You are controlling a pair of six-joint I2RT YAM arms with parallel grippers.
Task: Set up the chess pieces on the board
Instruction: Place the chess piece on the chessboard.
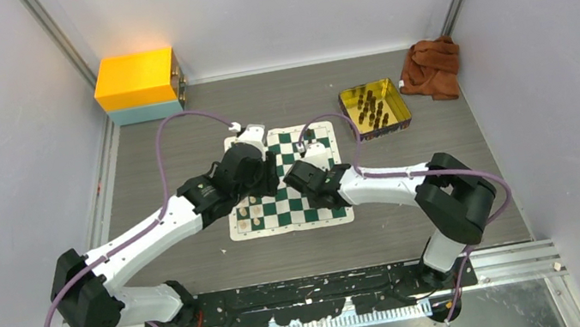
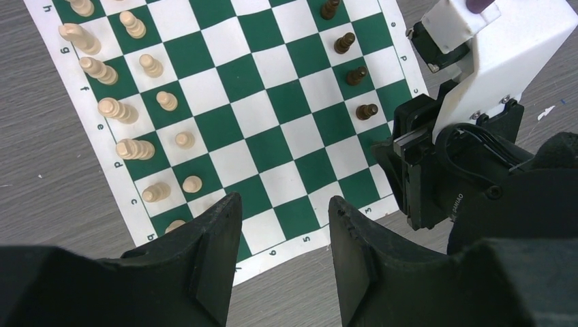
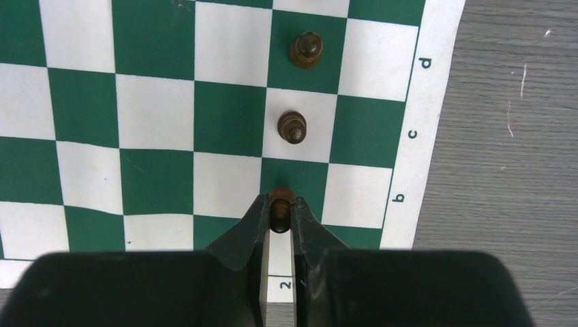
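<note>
The green and white board (image 1: 301, 205) lies mid-table, also in the left wrist view (image 2: 272, 122) and right wrist view (image 3: 157, 109). Cream pieces (image 2: 116, 109) stand in two rows along its left side. Dark pawns (image 2: 354, 75) stand in a row on the right; two (image 3: 292, 126) show ahead of the right gripper. My right gripper (image 3: 279, 204) is shut on a dark pawn (image 3: 280, 199) over a green square near the board's edge. My left gripper (image 2: 283, 208) is open and empty above the board's near edge, beside the right arm (image 2: 477, 82).
A gold tray (image 1: 375, 108) with several dark pieces sits at the back right. A brown cloth (image 1: 432, 68) lies beyond it. A yellow box (image 1: 138, 85) stands at the back left. Both arms crowd over the board.
</note>
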